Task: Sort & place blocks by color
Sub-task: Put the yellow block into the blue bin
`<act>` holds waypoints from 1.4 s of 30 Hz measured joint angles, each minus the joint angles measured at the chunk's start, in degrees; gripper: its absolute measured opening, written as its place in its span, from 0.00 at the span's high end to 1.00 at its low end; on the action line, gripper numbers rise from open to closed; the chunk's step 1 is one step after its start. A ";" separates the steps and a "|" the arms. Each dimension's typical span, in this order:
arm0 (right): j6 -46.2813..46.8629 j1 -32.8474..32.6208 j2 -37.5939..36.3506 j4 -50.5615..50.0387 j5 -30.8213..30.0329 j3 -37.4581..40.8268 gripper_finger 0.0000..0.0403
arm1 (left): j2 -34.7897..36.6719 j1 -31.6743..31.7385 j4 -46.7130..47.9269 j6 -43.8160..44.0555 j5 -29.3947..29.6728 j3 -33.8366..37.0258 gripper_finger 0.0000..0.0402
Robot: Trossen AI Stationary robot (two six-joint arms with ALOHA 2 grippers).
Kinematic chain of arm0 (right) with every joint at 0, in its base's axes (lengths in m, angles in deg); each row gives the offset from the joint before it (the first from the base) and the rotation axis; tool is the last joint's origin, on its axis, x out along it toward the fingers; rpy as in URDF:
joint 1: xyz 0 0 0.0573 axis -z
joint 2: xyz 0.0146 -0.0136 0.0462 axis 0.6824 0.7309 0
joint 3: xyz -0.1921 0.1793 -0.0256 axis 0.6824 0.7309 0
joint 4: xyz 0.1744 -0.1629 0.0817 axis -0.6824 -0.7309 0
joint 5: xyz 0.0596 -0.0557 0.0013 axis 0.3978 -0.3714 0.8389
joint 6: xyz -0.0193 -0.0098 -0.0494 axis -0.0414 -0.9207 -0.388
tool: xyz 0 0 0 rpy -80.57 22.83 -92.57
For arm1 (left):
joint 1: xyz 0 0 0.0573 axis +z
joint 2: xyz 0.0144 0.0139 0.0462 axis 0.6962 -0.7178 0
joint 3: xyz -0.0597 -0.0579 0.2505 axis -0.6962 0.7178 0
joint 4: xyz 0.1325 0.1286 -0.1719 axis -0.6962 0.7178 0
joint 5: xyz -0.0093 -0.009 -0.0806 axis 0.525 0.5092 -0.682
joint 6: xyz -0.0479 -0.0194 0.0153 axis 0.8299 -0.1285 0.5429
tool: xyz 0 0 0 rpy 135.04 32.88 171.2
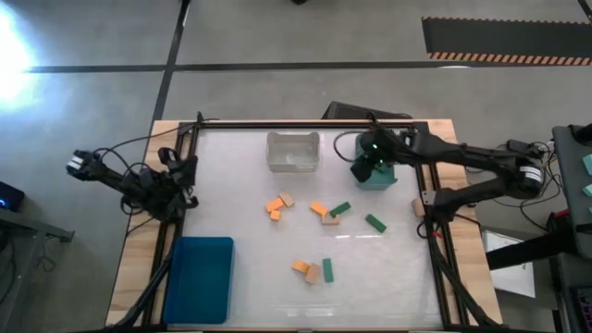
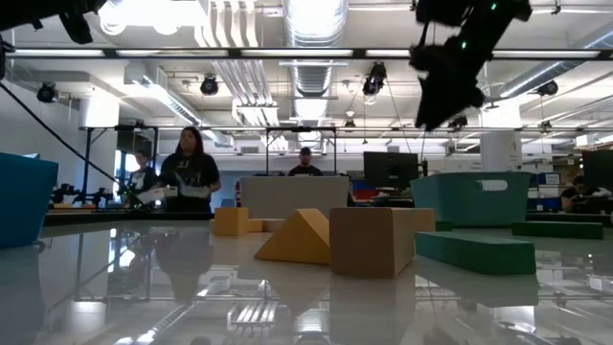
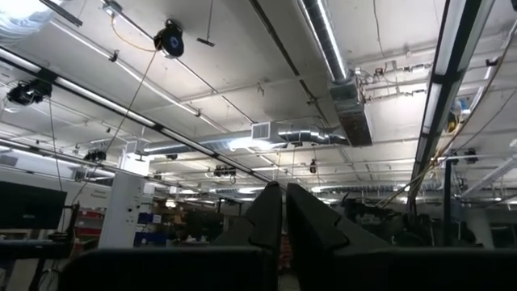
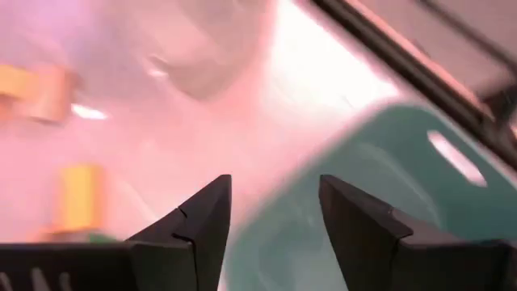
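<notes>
sorting what lies on the table means going back for a green piece next, by my reading: the blocks (image 1: 314, 222) lie loose in the middle of the table (image 1: 240, 199), in three small clusters plus one green bar on its own, all short cubes, bars and wedges in orange, green and pale wood. several touch or overlap, so the next pick would do well to start with the lone green bar (image 1: 374, 222), which stands clear of its neighbours, coming down square across its narrow sides so nothing beside it gets nudged.

the right gripper (image 4: 271, 214) hangs above the green bin (image 1: 377, 171) at the far right of the table, fingers spread with nothing between them; whether a block already lies inside the bin i cannot tell. a clear bin (image 1: 293, 151) sits beside it and a blue bin (image 1: 199, 277) at the near left. the left gripper (image 3: 279, 217) is parked off the left edge, pressed together, pointing up at the ceiling.
</notes>
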 joint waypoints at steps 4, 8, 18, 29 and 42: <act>-2.94 -5.30 -4.91 9.78 0.01 3.89 0.55 | -4.97 0.00 0.00 3.00 0.02 -2.31 0.99; -6.53 -9.65 -8.68 18.87 -0.01 9.04 0.55 | -9.73 0.01 0.15 7.44 0.32 -4.65 0.99; -15.74 -16.27 -16.08 31.21 0.03 19.14 0.55 | -20.37 0.02 18.61 21.29 5.75 -15.26 0.99; -21.14 -18.03 -28.03 41.36 5.06 31.59 0.55 | -30.51 0.33 34.64 28.54 5.40 -27.31 0.99; -24.37 -18.03 -37.29 41.62 6.52 34.78 0.55 | -39.98 3.15 52.79 40.07 3.16 -37.79 0.99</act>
